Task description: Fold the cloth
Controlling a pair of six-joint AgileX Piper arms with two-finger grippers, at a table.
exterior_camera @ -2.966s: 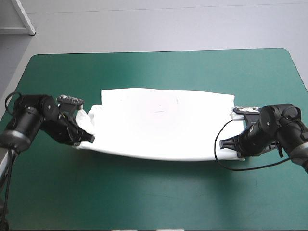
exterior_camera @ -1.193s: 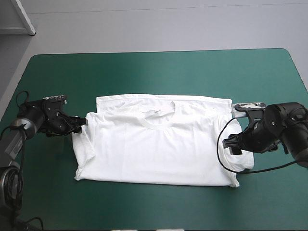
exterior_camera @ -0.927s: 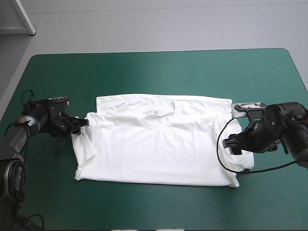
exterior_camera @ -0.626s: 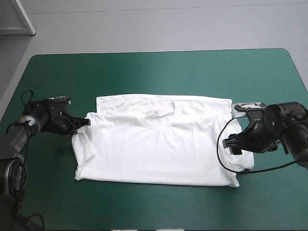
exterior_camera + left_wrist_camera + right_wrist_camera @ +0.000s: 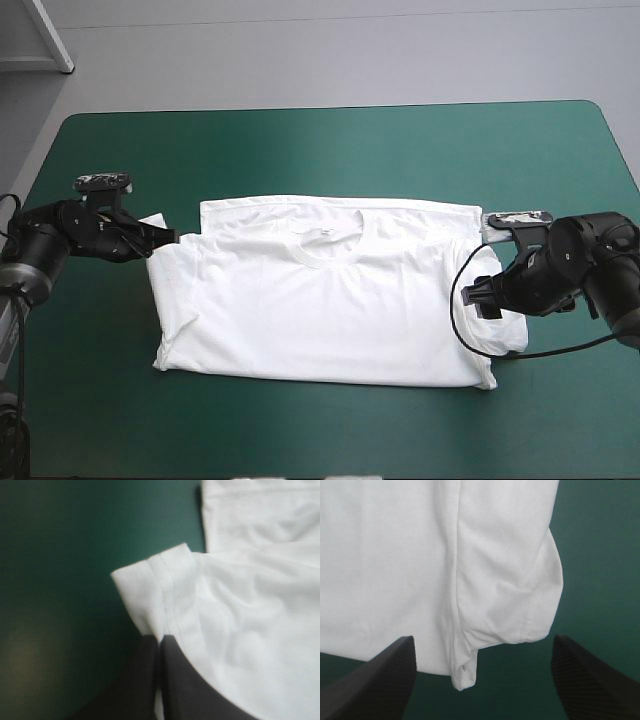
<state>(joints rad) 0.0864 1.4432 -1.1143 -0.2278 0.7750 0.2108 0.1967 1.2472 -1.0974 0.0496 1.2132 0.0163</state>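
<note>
T-shirt [image 5: 320, 310], white: one. Table [image 5: 320, 150], teal-green cover, under the T-shirt: one. Grippers, black-fingered: two. The left gripper [image 5: 159, 642] pinches the T-shirt's sleeve; the right gripper [image 5: 483, 642] stands spread at the T-shirt's opposite edge.

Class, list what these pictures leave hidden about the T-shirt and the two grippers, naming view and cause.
Right wrist view: the T-shirt runs off the picture's edges beyond the right gripper; collar unseen.
High view: the right gripper merges with its arm, so contact with the T-shirt is unclear.
Left wrist view: the left gripper, shut on the T-shirt, covers how deep the sleeve sits.
High view: the top layer hides the layers beneath.
</note>
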